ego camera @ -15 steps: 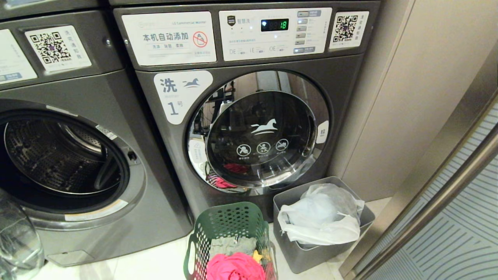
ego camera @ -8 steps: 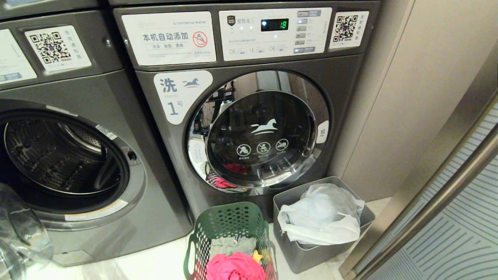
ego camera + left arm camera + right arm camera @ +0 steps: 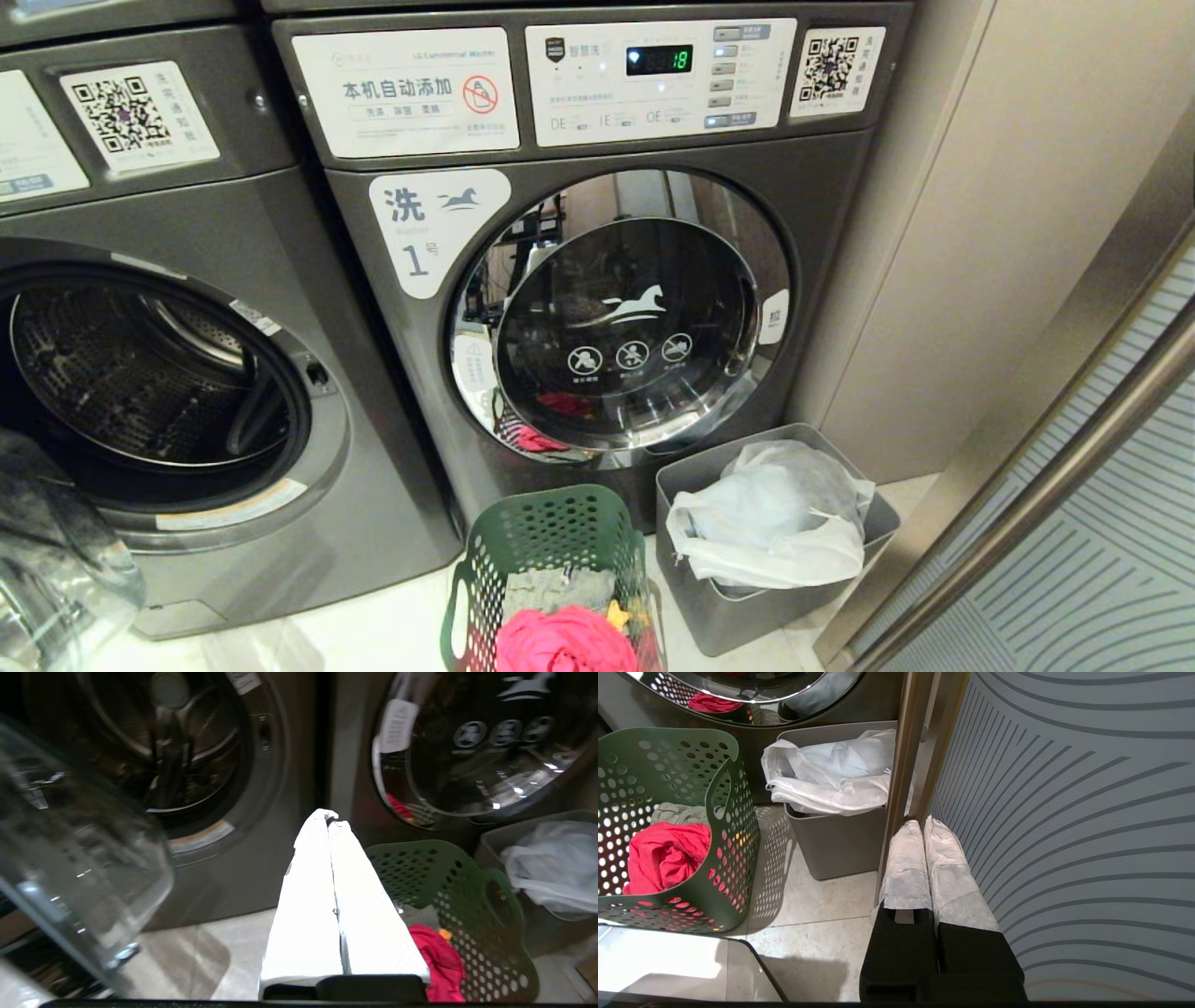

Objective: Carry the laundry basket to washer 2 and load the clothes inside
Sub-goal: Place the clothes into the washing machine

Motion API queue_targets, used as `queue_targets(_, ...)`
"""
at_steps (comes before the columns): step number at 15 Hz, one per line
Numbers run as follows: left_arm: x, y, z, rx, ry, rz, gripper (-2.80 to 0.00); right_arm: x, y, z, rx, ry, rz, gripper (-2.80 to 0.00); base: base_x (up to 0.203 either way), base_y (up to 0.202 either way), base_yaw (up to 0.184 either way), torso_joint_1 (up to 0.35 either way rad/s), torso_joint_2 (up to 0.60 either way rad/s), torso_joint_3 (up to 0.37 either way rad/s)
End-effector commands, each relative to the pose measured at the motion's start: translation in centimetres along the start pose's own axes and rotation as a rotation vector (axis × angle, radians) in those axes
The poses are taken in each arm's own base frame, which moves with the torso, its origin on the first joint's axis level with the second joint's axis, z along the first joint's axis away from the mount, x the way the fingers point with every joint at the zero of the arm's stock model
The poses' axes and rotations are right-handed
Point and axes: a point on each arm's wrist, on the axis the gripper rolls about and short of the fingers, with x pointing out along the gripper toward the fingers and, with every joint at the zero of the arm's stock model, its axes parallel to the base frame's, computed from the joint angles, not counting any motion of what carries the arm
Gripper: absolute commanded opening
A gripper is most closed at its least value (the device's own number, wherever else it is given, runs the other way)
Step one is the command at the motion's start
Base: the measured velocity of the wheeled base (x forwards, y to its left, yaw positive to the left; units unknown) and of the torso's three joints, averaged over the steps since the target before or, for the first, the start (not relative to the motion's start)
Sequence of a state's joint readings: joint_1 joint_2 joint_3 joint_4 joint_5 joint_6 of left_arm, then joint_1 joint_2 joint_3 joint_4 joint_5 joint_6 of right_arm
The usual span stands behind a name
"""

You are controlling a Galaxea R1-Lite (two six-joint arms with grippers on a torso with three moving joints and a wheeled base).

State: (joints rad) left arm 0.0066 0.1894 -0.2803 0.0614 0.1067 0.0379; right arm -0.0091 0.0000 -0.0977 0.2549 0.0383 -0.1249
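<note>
The dark green laundry basket [image 3: 551, 541] [image 3: 448, 877] [image 3: 668, 760] stands on the floor in front of the washer labelled 1 [image 3: 439, 224], whose door is closed. In it lie the clothes: a pink-red garment [image 3: 560, 639] [image 3: 668, 854], a grey-green one [image 3: 555, 590] and a small yellow cloth [image 3: 618, 616]. My left gripper [image 3: 327, 816] is shut and empty, low, left of the basket, pointing between the two washers. My right gripper [image 3: 923, 823] is shut and empty, right of the basket. No label with a 2 shows; washer 2 cannot be identified.
Left of washer 1 stands an open washer with a bare drum [image 3: 140, 373]; its clear door [image 3: 47, 560] [image 3: 70, 858] swings out low at the left. A grey bin [image 3: 709, 597] with a white bag sits right of the basket. A metal post [image 3: 901, 788] and a striped glass panel [image 3: 1064, 835] close the right.
At the head view's lower left, the clear door has swung to the right. The basket, the clothes and the right gripper have not moved.
</note>
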Motion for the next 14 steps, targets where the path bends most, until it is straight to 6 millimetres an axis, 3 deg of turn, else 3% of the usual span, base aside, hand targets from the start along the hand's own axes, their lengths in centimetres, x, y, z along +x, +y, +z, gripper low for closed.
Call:
queue_targets(1,3.1,-0.1,2.3,0.018,0.148,0.046,-2.8,0.0,0.0,0.0,-0.001,0.002,0.0,-2.8,0.0,0.0,0.0,0.0,0.0,0.0)
queue_targets(4,7.9,0.0,5.2,0.06,0.307,0.227,-2.8,0.0,0.0,0.0,-0.001,0.002,0.002,-2.8,0.0,0.0,0.0,0.0,0.0,0.0)
queue_targets(7,13.7,0.3,5.5,0.093,0.505,0.431,-2.8,0.0,0.0,0.0,-0.001,0.002,0.002,-2.8,0.0,0.0,0.0,0.0,0.0,0.0)
queue_targets(10,18.5,1.4,6.0,0.126,0.584,0.692,-2.8,0.0,0.0,0.0,-0.001,0.002,0.0,-2.8,0.0,0.0,0.0,0.0,0.0,0.0)
queue_targets(14,21.4,3.7,6.3,0.148,0.614,0.944,-2.8,0.0,0.0,0.0,-0.001,0.002,0.001,-2.8,0.0,0.0,0.0,0.0,0.0,0.0)
